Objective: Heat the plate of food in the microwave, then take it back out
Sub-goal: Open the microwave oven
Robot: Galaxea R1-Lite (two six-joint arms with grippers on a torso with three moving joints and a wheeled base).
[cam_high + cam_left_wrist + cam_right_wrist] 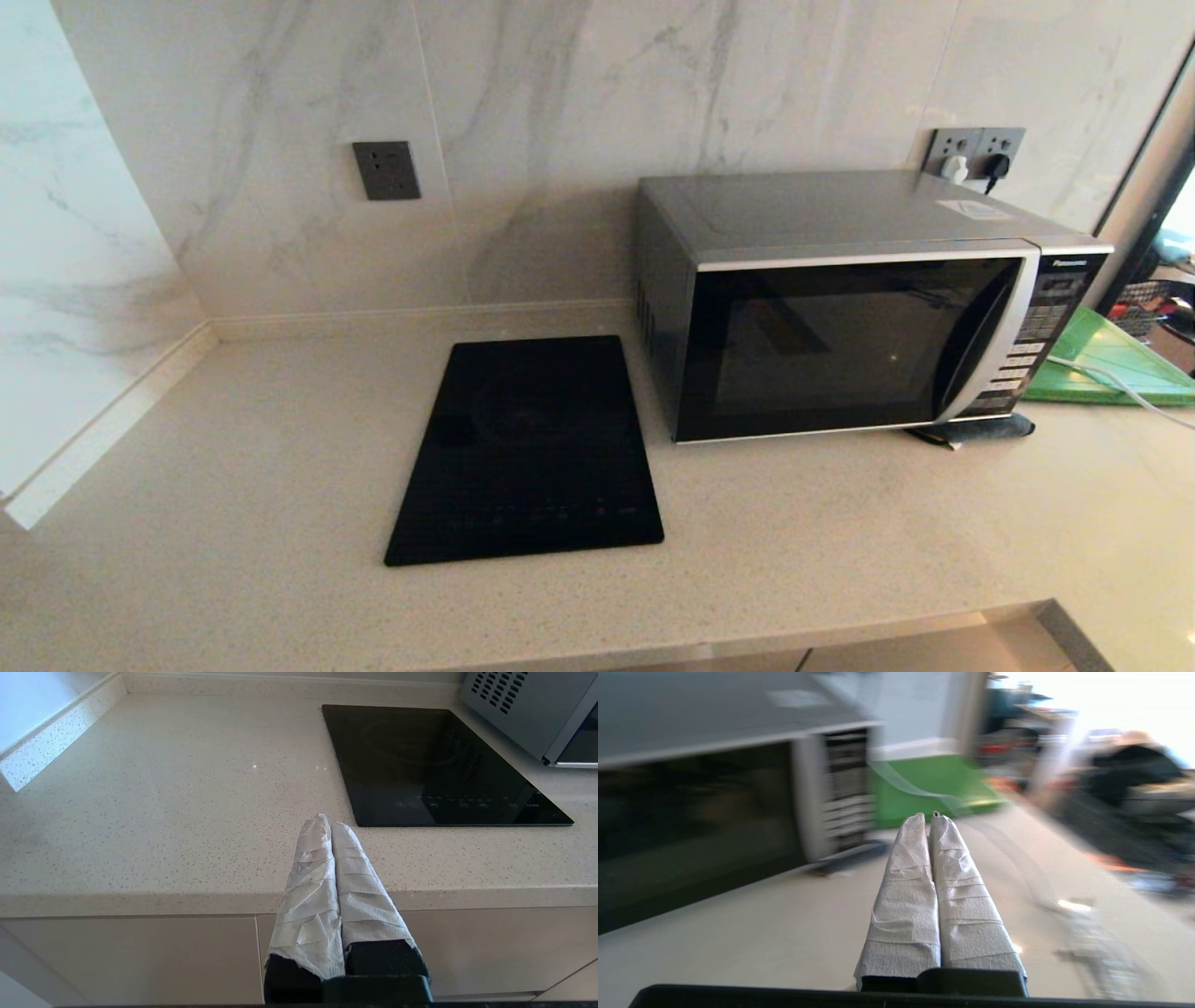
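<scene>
Head view: microwave [840, 308] door closed; left gripper [331, 823], right gripper [928, 817] jaws together, empty.

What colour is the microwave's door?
Black glass, framed in silver, with a curved silver handle; the microwave shows best in the head view.

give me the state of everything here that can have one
microwave: door shut, dark inside
cooktop: bare, nothing on it
wall socket: two plugs in
left gripper: shut, empty, at the counter's front edge
right gripper: shut, empty, held back, pointing just past the microwave's button panel
</scene>
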